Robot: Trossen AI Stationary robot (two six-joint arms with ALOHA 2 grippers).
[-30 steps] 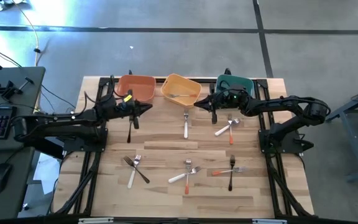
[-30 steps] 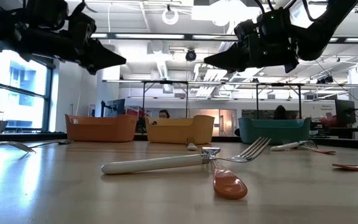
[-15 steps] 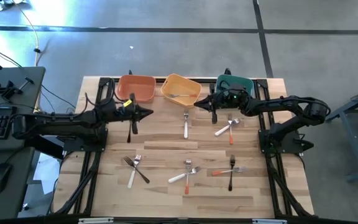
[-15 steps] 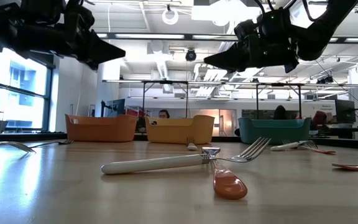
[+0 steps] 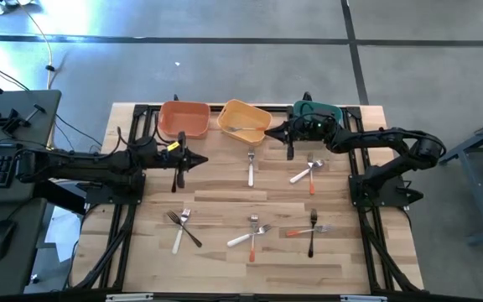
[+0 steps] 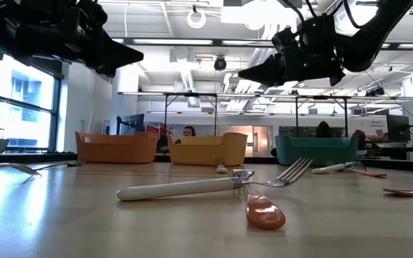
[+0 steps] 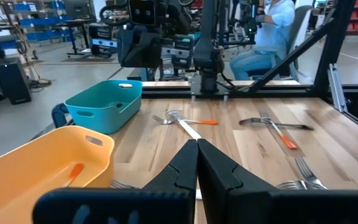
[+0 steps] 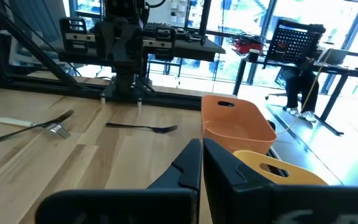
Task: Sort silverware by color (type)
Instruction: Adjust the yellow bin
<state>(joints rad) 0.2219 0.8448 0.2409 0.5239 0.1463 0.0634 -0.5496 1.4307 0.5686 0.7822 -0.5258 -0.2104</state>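
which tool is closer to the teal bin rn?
Right. The right tool hovers beside the teal bin, over the table's back edge; the left tool hangs farther off, past the yellow bin.

Yellow bin [image 7: 36,168] partly off-frame

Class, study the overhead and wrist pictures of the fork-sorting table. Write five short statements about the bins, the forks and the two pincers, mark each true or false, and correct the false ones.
1. Three bins stand in a row along the table's far edge. True: orange bin, yellow bin, teal bin.
2. The left pincer holds a fork. False: it is shut on nothing.
3. The yellow bin already holds a fork. True.
4. The right pincer is wide open. False: its fingers are shut together.
5. All forks are sorted. False: a white-handled fork and others lie on the table.
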